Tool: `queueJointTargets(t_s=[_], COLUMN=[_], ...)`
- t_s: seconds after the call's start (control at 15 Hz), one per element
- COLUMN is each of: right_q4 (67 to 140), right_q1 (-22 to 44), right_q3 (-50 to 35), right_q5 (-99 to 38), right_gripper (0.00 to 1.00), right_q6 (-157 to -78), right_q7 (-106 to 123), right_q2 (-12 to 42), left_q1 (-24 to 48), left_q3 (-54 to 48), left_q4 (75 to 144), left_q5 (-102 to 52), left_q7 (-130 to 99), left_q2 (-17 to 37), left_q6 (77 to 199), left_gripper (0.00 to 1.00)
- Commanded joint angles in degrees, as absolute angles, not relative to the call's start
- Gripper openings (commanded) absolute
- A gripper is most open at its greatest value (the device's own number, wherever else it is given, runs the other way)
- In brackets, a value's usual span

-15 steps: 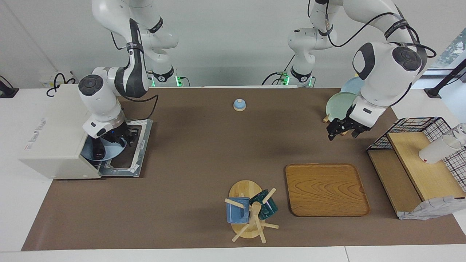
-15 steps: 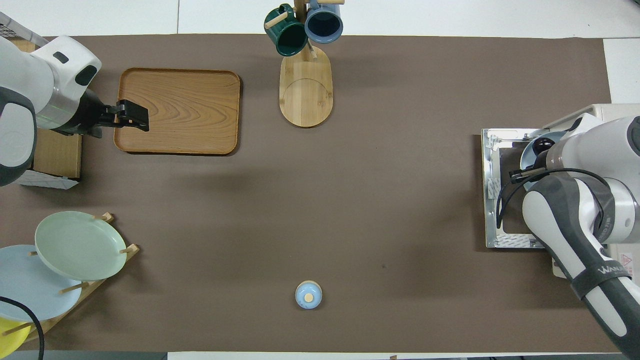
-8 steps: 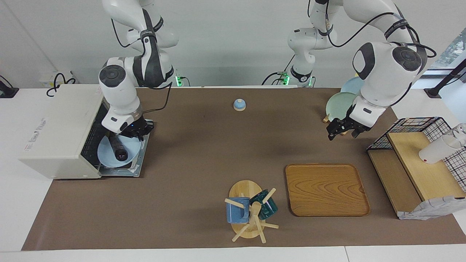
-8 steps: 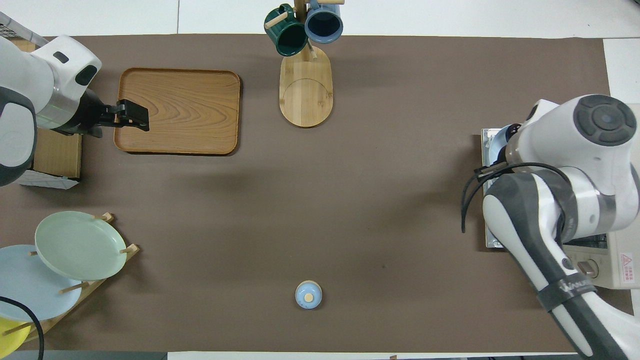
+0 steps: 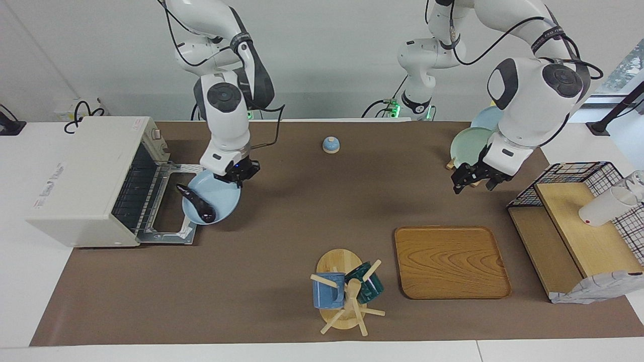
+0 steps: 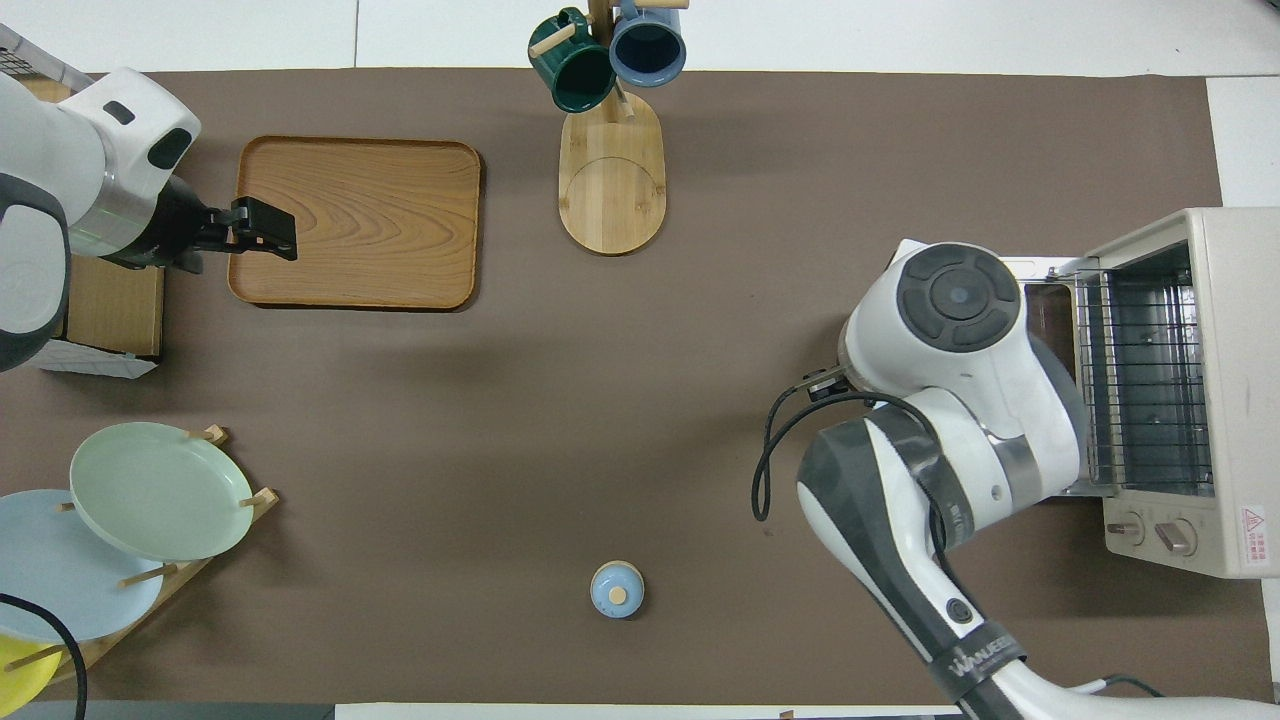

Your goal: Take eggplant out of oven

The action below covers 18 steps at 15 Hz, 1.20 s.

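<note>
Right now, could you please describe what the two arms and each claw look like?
Both arms are glossy white with rounded joints, dark grey round caps and black cables strapped along them. The right claw and left claw are black. Green lights glow at both bases, and a black band on one arm carries white lettering.

Lighting: bright, even, diffuse, from above. Shadows: soft and faint on the brown mat, under both arms and beside the wooden tray. Glare: mild sheen on the white arm housings; small highlight on the eggplant. Focus: sharp in both views. Edge distortion: slight bowing of the worktop edges.
</note>
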<state>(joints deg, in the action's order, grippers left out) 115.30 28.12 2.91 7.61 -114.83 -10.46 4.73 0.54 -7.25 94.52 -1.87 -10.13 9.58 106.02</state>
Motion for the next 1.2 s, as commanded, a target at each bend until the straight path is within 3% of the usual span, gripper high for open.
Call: queueJointTargets(t_s=[0.0,0.13,0.4,0.87,1.07,1.13], right_q4=[105.95,97.51,92.29,94.65,95.36,96.32], right_q1=[34.95,39.53,46.31,49.66,48.78,48.87], right_q3=[2.99,2.99,2.90,1.76,1.76,1.76], right_q5=[9.05,8.44,8.17,6.24,6.24,5.72], right_gripper=[0.00,0.00,0.00,0.00,0.00,0.10], right_q6=[-108.75,-105.48,-109.40,-124.52,-126.29,-128.21], right_q7=[-19.04,-23.88,-33.91,-34.98,-34.98,-35.42], right_q2=[10.52,16.32,23.80,27.07,27.51,27.51], left_q1=[-0.70,-0.79,-0.97,-0.97,-0.27,-0.18], left_q3=[-7.65,-7.73,-7.65,-7.65,-7.73,-7.73], left_q4=[94.57,94.57,94.22,92.99,92.99,92.99], left_q5=[-2.55,-2.55,-2.55,-2.55,-2.72,-2.81], left_q7=[-9.14,-9.14,-9.14,-9.58,-9.76,-9.84], left_q2=[9.14,9.05,9.05,9.14,9.23,9.23], left_q6=[106.44,106.44,106.52,107.14,107.31,107.40], left_gripper=[1.00,1.00,1.00,1.00,1.00,1.00])
